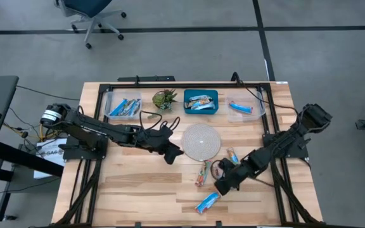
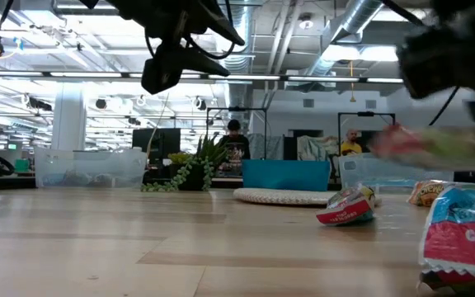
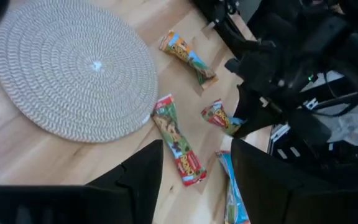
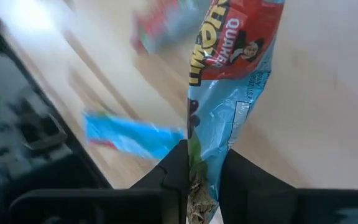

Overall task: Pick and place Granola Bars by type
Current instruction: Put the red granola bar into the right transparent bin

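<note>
Right gripper [image 4: 204,171] clamped on the lower end of a red-and-blue granola bar [image 4: 229,81], wrapper pinched between both fingers and hanging clear above the tabletop; in the high view, positioned at the front right of the wooden table [image 1: 138,183], gripper at [image 1: 224,185]. Blue bar [image 1: 208,202] lying just in front of that gripper, near the table's front edge. Orange-red bar [image 1: 203,172] flat on the wood just to its left, another [image 1: 233,156] beside the arm.

Left gripper [image 3: 191,180] parted, nothing between the fingers, hovering above the table next to the round woven mat [image 3: 67,68]; in the high view, held left of the mat at table centre [image 1: 172,152].

Along the back edge: clear left bin [image 1: 123,106] containing blue bars, small green plant [image 1: 165,99] beside it, blue bin [image 1: 201,101] with several bars, clear right bin [image 1: 244,107] with one blue bar.

Low view: one red wrapper [image 2: 349,206] on the table before the mat, a large red-and-blue wrapper [image 2: 464,239] close at right.
</note>
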